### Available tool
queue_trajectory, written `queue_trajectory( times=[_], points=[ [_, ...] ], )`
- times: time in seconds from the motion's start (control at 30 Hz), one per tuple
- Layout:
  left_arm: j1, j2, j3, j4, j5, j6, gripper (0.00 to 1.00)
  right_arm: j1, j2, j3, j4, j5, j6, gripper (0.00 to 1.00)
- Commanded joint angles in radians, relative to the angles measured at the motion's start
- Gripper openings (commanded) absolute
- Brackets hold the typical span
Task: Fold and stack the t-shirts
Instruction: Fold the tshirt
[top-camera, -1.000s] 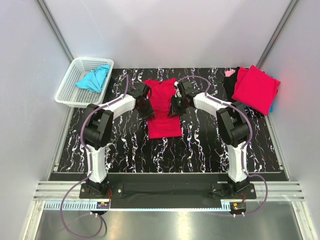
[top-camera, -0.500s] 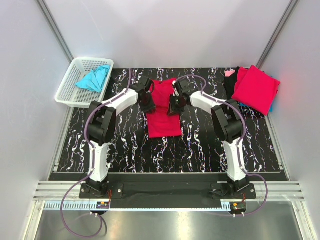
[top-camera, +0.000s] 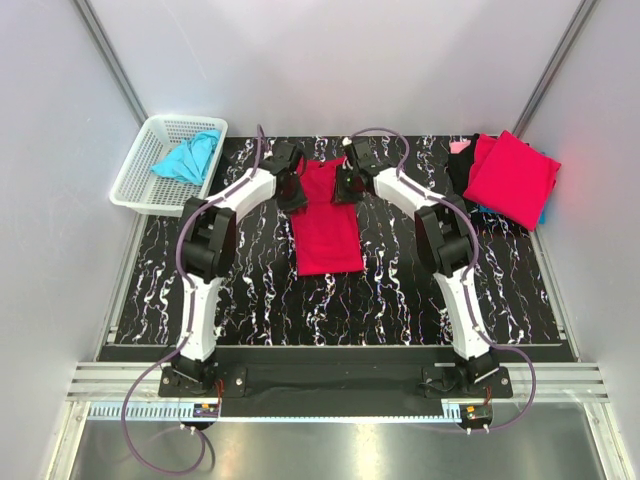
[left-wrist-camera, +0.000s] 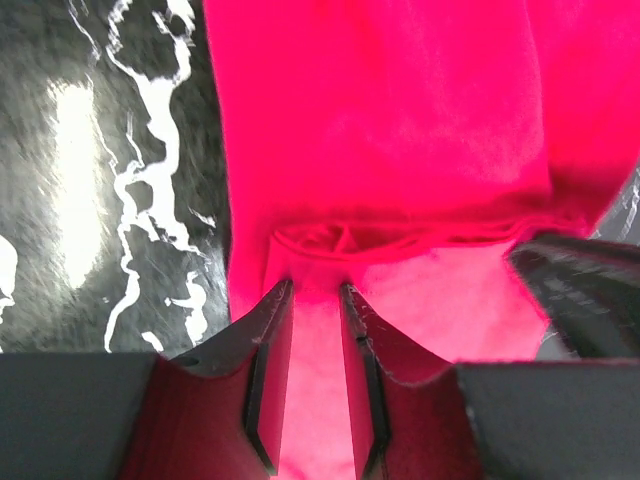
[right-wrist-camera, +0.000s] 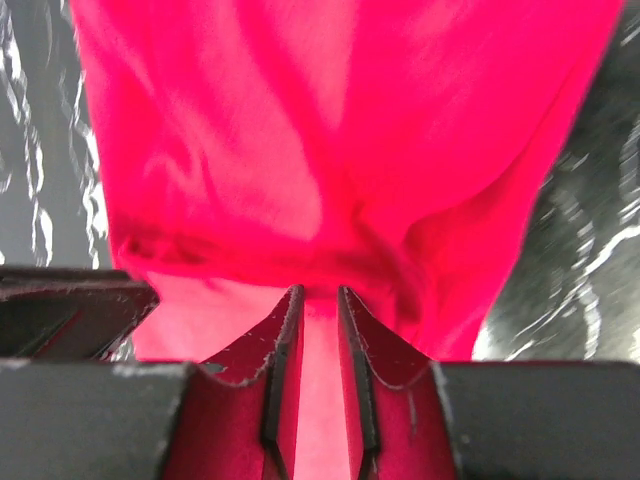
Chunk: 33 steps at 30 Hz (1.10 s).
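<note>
A crimson red t-shirt (top-camera: 326, 232) lies lengthwise in the middle of the black marbled table (top-camera: 250, 300). Its far end lies beyond both grippers. My left gripper (top-camera: 293, 190) is shut on the shirt's left edge. In the left wrist view, red cloth (left-wrist-camera: 400, 150) fills the narrow gap at the left gripper (left-wrist-camera: 312, 290). My right gripper (top-camera: 345, 186) is shut on the right edge. The right wrist view shows cloth (right-wrist-camera: 330, 130) pinched in the right gripper (right-wrist-camera: 320, 292). A turquoise t-shirt (top-camera: 188, 157) lies crumpled in the basket.
A white lattice basket (top-camera: 140, 180) stands at the far left, off the table's corner. A folded red shirt (top-camera: 510, 178) tops a pile at the far right, with pink (top-camera: 460, 146) and black (top-camera: 461, 172) cloth beside it. Grey walls close in both sides.
Both grippers have moved toward the far edge, still holding the red shirt. Its far end now lies partly hidden.
</note>
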<state>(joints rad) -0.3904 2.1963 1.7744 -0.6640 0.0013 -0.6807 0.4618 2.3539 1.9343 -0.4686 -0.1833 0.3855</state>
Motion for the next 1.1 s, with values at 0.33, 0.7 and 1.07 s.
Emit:
queue_trajectory(
  times=[0.33,0.7,1.07],
  points=[
    [0.033,-0.151,-0.068,0.021,-0.253,-0.011,0.33,-0.101,-0.073,0.019,-0.044,0.241,-0.027,0.42],
    [0.036,-0.379,-0.503,0.193,0.304,-0.042,0.38,-0.126,-0.473,-0.558,-0.019,-0.117,-0.028,0.69],
    [0.03,-0.5,-0.76,0.31,0.387,-0.118,0.39,-0.126,-0.653,-0.863,0.163,-0.385,0.039,0.69]
  ],
)
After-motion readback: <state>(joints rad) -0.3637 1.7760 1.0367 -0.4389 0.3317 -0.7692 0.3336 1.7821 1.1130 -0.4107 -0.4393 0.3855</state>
